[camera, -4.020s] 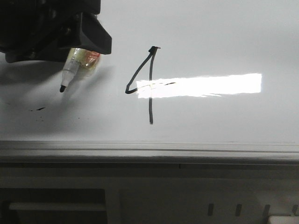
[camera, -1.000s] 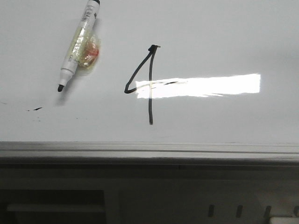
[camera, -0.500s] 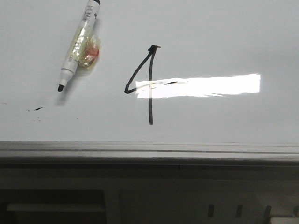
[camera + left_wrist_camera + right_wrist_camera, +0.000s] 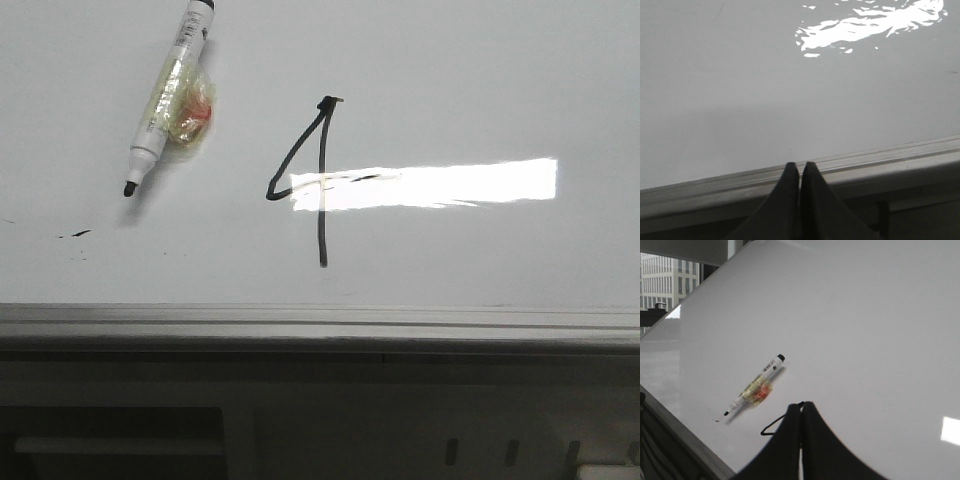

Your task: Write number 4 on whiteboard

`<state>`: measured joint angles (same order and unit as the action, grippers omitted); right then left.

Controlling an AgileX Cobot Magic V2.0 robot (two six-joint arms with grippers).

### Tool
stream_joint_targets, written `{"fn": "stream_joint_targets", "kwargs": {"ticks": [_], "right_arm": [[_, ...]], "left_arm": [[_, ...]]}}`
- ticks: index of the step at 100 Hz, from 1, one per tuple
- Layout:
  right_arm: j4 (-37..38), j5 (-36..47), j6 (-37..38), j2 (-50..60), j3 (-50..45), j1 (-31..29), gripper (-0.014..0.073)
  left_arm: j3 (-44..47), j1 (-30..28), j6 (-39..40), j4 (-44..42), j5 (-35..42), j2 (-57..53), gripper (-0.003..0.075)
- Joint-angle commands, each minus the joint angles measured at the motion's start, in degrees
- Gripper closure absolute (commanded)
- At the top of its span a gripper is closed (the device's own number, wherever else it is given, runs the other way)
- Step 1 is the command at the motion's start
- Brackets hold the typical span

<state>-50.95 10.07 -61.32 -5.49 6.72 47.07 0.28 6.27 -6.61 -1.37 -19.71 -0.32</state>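
The number 4 [image 4: 318,180] is drawn in black on the whiteboard [image 4: 470,80], its crossbar running into the bright glare patch [image 4: 430,184]. Part of its slanted stroke shows in the right wrist view [image 4: 774,426], the remainder hidden behind my fingers. The white marker [image 4: 168,100] with tape round its middle lies uncapped on the board, left of the 4; it also shows in the right wrist view [image 4: 755,386]. My left gripper [image 4: 800,167] is shut and empty over the board's near frame edge. My right gripper [image 4: 802,406] is shut and empty above the 4. Neither gripper shows in the front view.
Small black specks [image 4: 78,234] mark the board below the marker tip. The grey metal frame [image 4: 320,325] runs along the board's near edge, also in the left wrist view [image 4: 900,160]. A window with buildings [image 4: 665,275] lies beyond the board's left side.
Four seconds ago a gripper held the marker at the board's left. It has since let go and left the front view; the marker lies still over the last second.
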Motion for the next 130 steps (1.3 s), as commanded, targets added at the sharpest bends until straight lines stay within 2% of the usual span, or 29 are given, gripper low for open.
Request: {"fn": "stream_joint_targets", "kwargs": {"ticks": [1, 10, 22, 44, 56, 61, 69, 82, 89, 106, 116, 130], "right_arm": [[0.5, 4.6, -0.2, -0.7, -0.3, -0.3, 0.0658], [6.1, 6.8, 7.7, -2.1, -1.3, -1.3, 0.0658], [16.1, 8.0, 20.5, -5.3, -1.4, -6.3, 0.0658], [33.2, 3.3, 42.2, -10.0, -1.5, -22.5, 0.0658], [50.9, -2.3, 59.9, -10.2, -2.3, -32.9, 0.0658], [55.7, -2.7, 66.3, -10.2, -3.4, -36.4, 0.0658], [56.7, -4.1, 68.6, -8.9, -5.2, -39.4, 0.0658], [56.7, -6.7, 68.7, -5.0, -8.8, -40.8, 0.0658], [56.8, -15.7, 68.7, -2.3, -8.7, -42.0, 0.0658], [56.8, -26.2, 68.7, 2.9, -8.7, -44.3, 0.0658], [57.1, -27.9, 68.7, 7.0, -8.7, -45.8, 0.0658], [57.3, -28.0, 68.7, 6.9, -8.7, -46.2, 0.0658]], "left_arm": [[2.0, -0.1, 0.4, -0.1, 2.6, -1.4, 0.0741], [2.0, -0.1, 0.4, -0.1, 2.6, -1.4, 0.0741], [2.0, -0.1, 0.4, -0.1, 2.6, -1.4, 0.0741], [2.0, -0.1, 0.4, -0.1, 2.6, -1.4, 0.0741], [2.0, -0.1, 0.4, -0.1, 2.6, -1.4, 0.0741], [2.0, -0.1, 0.4, -0.1, 2.6, -1.4, 0.0741], [2.0, -0.1, 0.4, -0.1, 2.6, -1.4, 0.0741], [2.0, -0.1, 0.4, -0.1, 2.6, -1.4, 0.0741], [2.0, -0.1, 0.4, -0.1, 2.6, -1.4, 0.0741], [2.0, -0.1, 0.4, -0.1, 2.6, -1.4, 0.0741], [2.0, -0.1, 0.4, -0.1, 2.6, -1.4, 0.0741], [2.0, -0.1, 0.4, -0.1, 2.6, -1.4, 0.0741]]}}
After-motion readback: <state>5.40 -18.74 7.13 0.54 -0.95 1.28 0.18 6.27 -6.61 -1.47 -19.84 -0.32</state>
